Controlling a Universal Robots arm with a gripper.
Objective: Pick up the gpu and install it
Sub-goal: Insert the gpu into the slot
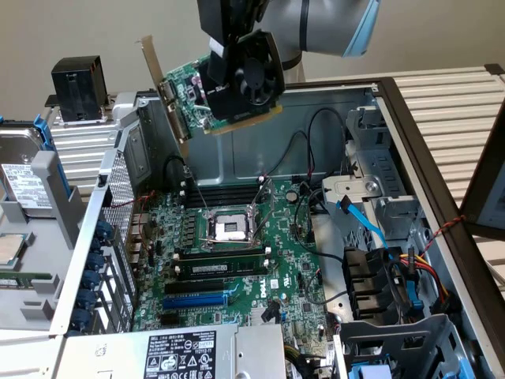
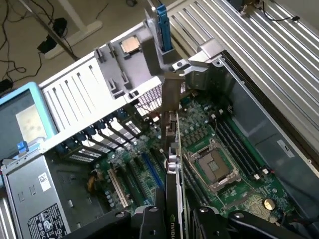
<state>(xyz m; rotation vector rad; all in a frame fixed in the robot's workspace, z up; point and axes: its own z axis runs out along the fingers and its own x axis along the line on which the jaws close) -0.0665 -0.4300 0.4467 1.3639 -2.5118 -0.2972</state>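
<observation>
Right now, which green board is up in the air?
The small gpu, the one with the black fan. The hand holds it above the open case, while the big green motherboard lies flat inside it.

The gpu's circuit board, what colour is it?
Green on the gpu, beside its black fan shroud; clearest in the exterior view.

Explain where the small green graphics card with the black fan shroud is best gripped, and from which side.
Pinch the green graphics card across its flat faces at the black boxy shroud, coming from the edge opposite the connector. The card is thin and flat; the gripper holds it so, metal bracket free.
</observation>
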